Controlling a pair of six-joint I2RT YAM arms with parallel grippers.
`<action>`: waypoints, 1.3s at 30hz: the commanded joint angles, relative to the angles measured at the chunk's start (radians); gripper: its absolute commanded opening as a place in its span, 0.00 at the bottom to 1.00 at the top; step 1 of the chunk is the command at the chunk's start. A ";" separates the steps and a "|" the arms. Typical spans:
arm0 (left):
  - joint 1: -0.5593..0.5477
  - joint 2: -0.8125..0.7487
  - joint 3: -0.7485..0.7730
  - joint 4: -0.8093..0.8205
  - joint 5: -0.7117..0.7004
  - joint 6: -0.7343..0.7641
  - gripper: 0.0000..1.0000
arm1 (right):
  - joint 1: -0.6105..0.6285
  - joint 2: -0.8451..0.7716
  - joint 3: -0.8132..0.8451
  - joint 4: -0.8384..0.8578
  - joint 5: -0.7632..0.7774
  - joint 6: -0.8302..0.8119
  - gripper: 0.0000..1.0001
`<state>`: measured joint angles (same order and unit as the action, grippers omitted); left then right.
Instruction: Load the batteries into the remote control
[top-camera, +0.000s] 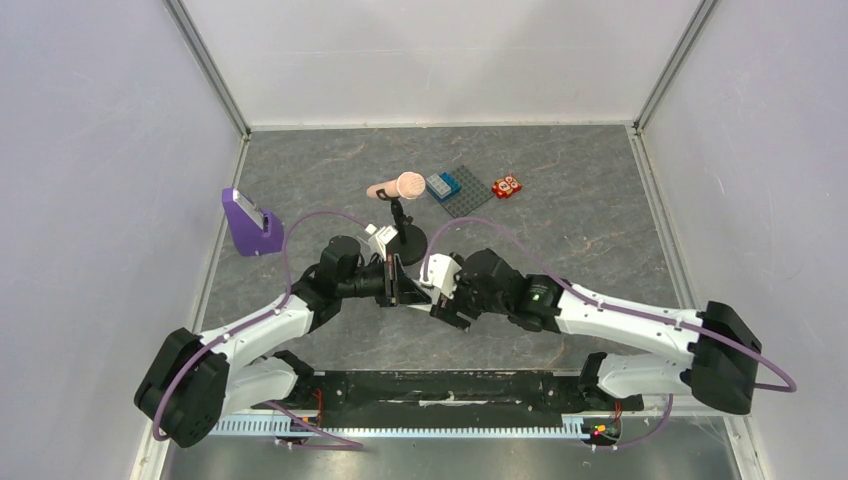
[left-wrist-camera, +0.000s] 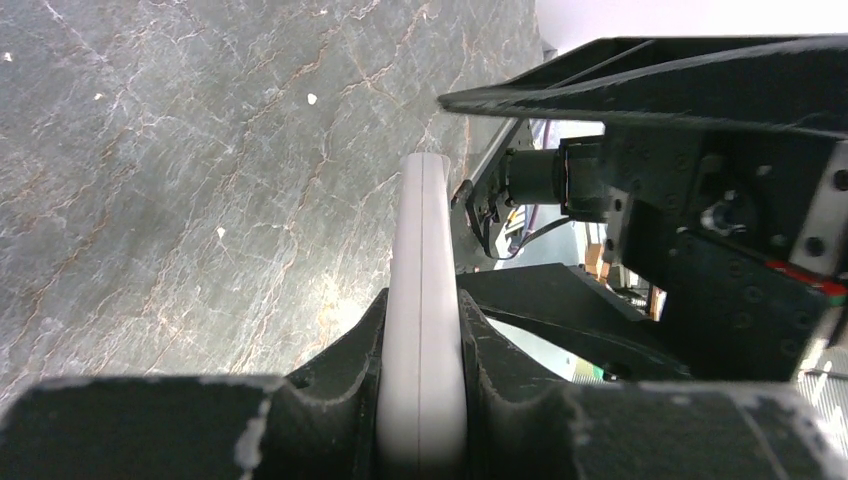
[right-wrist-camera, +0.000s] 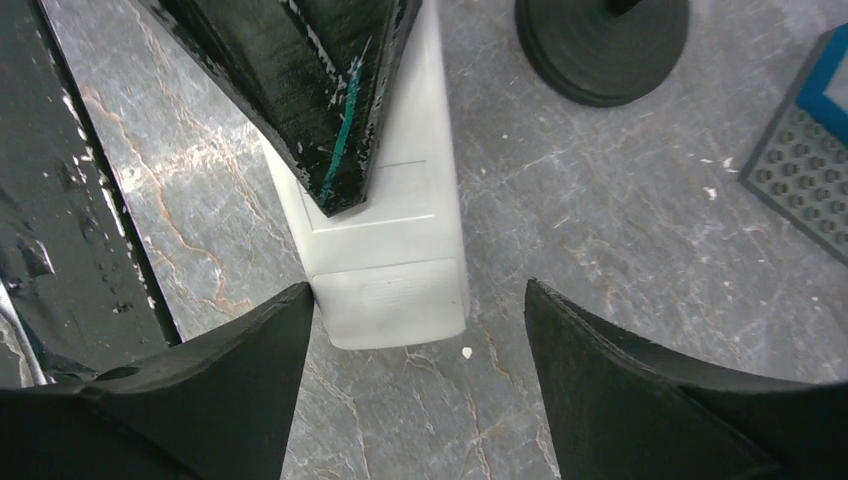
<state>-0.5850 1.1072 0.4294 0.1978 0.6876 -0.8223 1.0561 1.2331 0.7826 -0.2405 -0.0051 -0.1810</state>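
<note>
My left gripper (top-camera: 398, 283) is shut on the white remote control (left-wrist-camera: 422, 220), which shows edge-on between its fingers in the left wrist view. In the right wrist view the remote's (right-wrist-camera: 385, 250) plain white back faces the camera, and a black left finger (right-wrist-camera: 320, 90) crosses it. My right gripper (right-wrist-camera: 415, 305) is open. Its jaws stand either side of the remote's free end, the left jaw close to its corner. In the top view the right gripper (top-camera: 440, 295) meets the left one at mid-table. No batteries are in view.
A black stand (top-camera: 405, 240) holding a pink object (top-camera: 400, 187) is just behind the grippers, with a small white piece (top-camera: 378, 238) beside it. A grey baseplate (top-camera: 462, 195) with a blue brick, a red dotted block (top-camera: 508, 186) and a purple holder (top-camera: 250, 222) lie further off.
</note>
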 joint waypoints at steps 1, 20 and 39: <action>-0.001 -0.020 0.025 0.040 0.021 -0.024 0.02 | 0.001 -0.126 -0.008 0.109 0.055 0.065 0.83; 0.000 -0.183 0.070 0.070 0.022 -0.174 0.02 | -0.010 -0.444 -0.144 0.221 0.424 0.728 0.87; 0.001 -0.253 0.049 0.356 0.039 -0.473 0.02 | -0.106 -0.454 -0.120 0.314 -0.045 1.001 0.75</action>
<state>-0.5846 0.8715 0.4545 0.4232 0.6922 -1.2030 0.9882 0.7662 0.6392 0.0231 0.1242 0.7567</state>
